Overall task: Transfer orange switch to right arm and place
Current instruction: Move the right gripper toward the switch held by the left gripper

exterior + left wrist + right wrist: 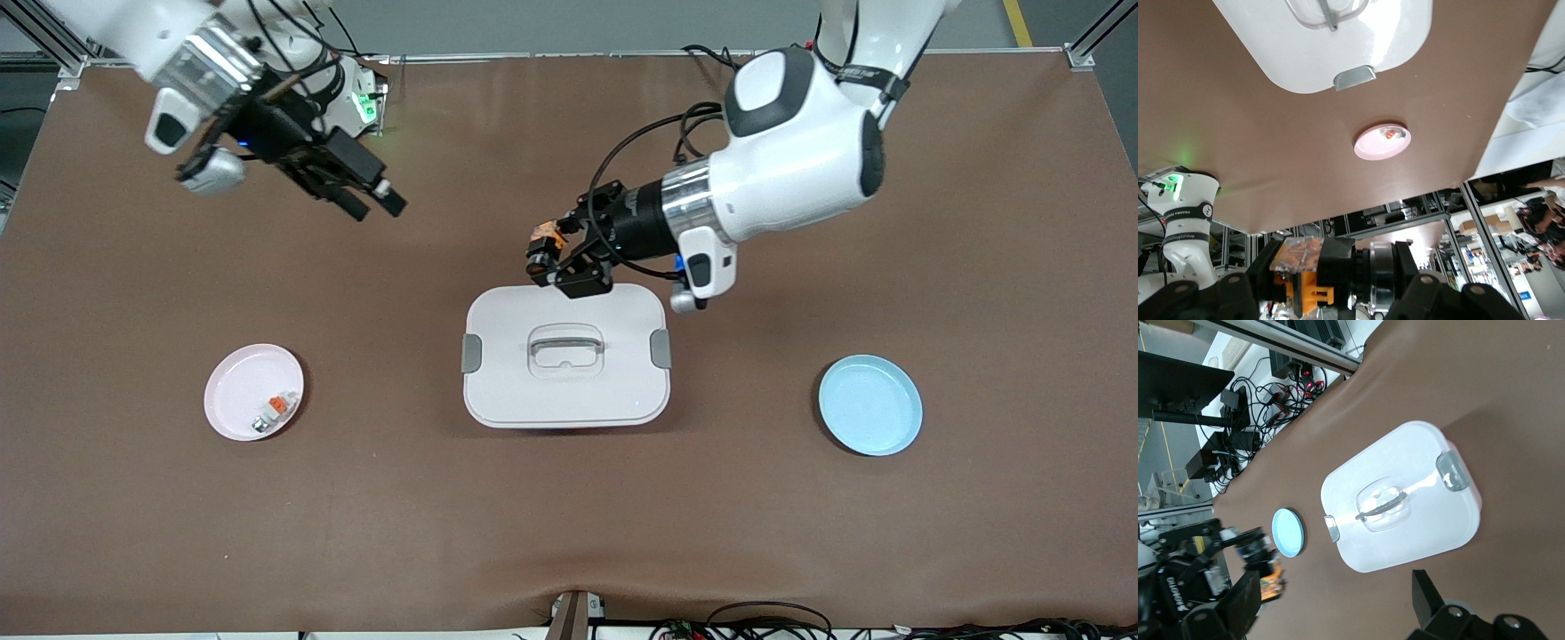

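The orange switch [544, 237] is a chunky black piece with a silver ring and an orange block under clear plastic at one end. It is up in the air, pinched in the left gripper [549, 253], over the table beside the white lidded box [565, 366].

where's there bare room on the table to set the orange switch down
Bare mat lies between the white lidded box and the camera's edge, and between box and blue plate. The pink plate already holds small parts. The left hand crowds the box's upper edge.

arms: glossy white shells, grey joint caps | wrists: silver rings – black cables | base: green light
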